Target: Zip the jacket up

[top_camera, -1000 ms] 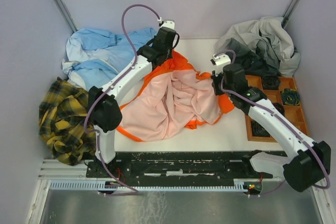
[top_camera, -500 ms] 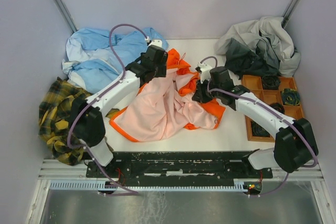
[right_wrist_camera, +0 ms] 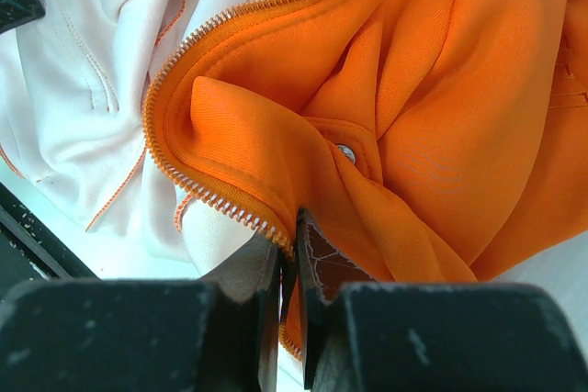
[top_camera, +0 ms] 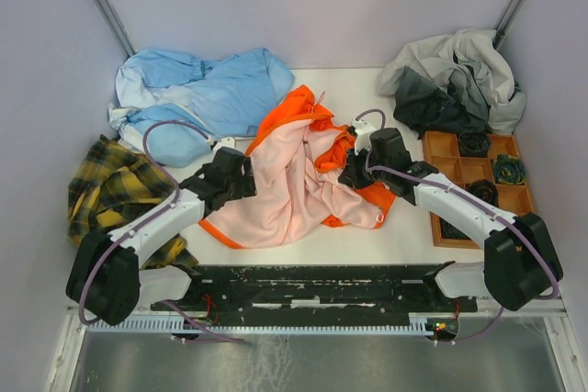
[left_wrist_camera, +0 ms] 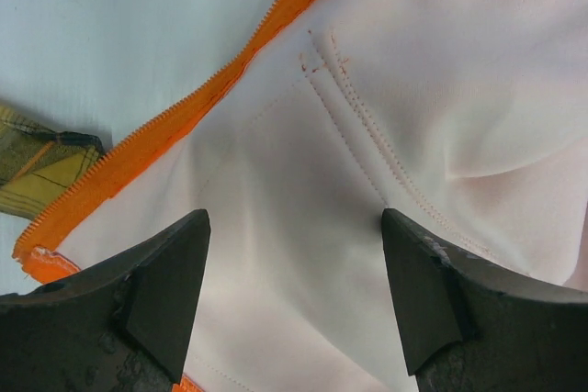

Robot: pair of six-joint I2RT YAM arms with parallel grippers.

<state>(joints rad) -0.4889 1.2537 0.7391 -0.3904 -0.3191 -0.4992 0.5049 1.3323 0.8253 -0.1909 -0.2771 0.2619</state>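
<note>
Pulled back toward its base, left tool (left_wrist_camera: 292, 227) gapes wide over the jacket (top_camera: 294, 185); right tool (right_wrist_camera: 292, 247) pinches its zipper edge.

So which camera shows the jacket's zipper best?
The right wrist view: the zipper teeth curve close-up along the orange jacket edge. The left wrist shows one stretch beside lining; from the top they are too small.

No legible text, label, brand, number or sign in any view. Round metal snap (right_wrist_camera: 346, 151) on bright orange soft fabric jacket (right_wrist_camera: 441, 89): face too small to read.
</note>
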